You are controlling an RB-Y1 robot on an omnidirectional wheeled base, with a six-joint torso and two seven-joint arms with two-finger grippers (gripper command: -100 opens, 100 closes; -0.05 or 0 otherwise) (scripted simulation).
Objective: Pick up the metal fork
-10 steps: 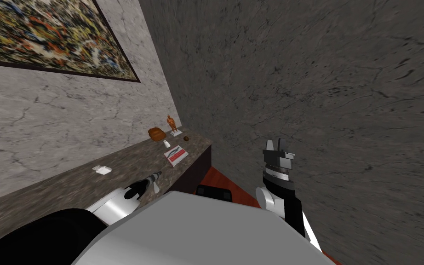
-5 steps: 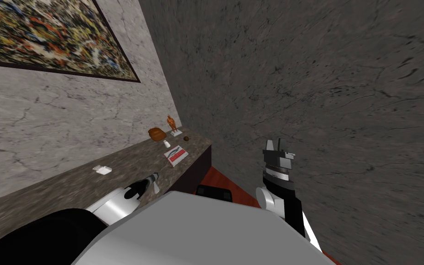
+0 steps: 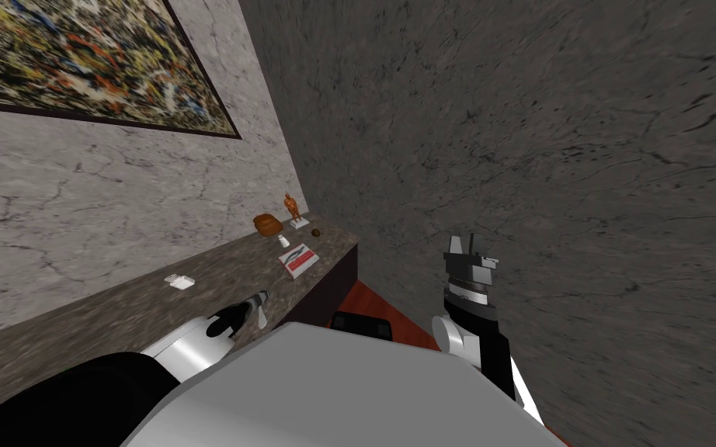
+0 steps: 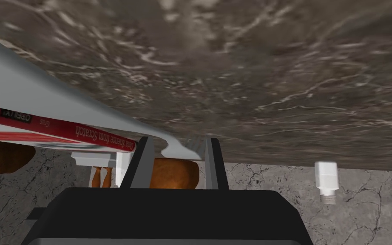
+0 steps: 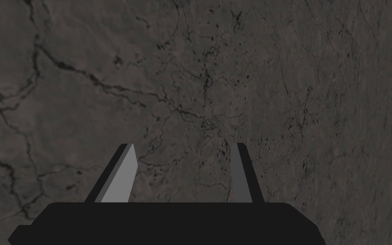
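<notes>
Brown veined stone forms the counter [image 3: 116,314], which runs along a pale marbled wall [image 3: 77,217] into a corner with a dark grey wall [image 3: 543,155]. The fork [image 4: 72,104] is light grey and is clamped in the left gripper [image 4: 178,140], over the counter near its front edge; whether the fork touches the counter cannot be told. The jaws of the left gripper are some way apart, with the fork's narrow neck and tined head between the fingers and the broad handle running back beside the gripper body. A red and white book [image 4: 63,127] lies flat on the counter just beyond the fork, toward the corner. Further on stand a small white shaker [image 3: 283,242], a brown loaf-shaped object [image 4: 174,172], an orange figurine [image 3: 292,206] on a white base, and a small brown ball [image 3: 315,231], all near the corner and apart from one another. A small white block [image 3: 180,282] lies on the counter well apart from this group, nearer the pale wall. A framed abstract painting [image 3: 77,62] hangs on the pale wall above the counter. The right gripper [image 5: 183,144] is raised beside the dark grey wall, well apart from the counter, with its jaws apart. Red-brown floor [image 3: 368,296] shows below the counter's end.
</notes>
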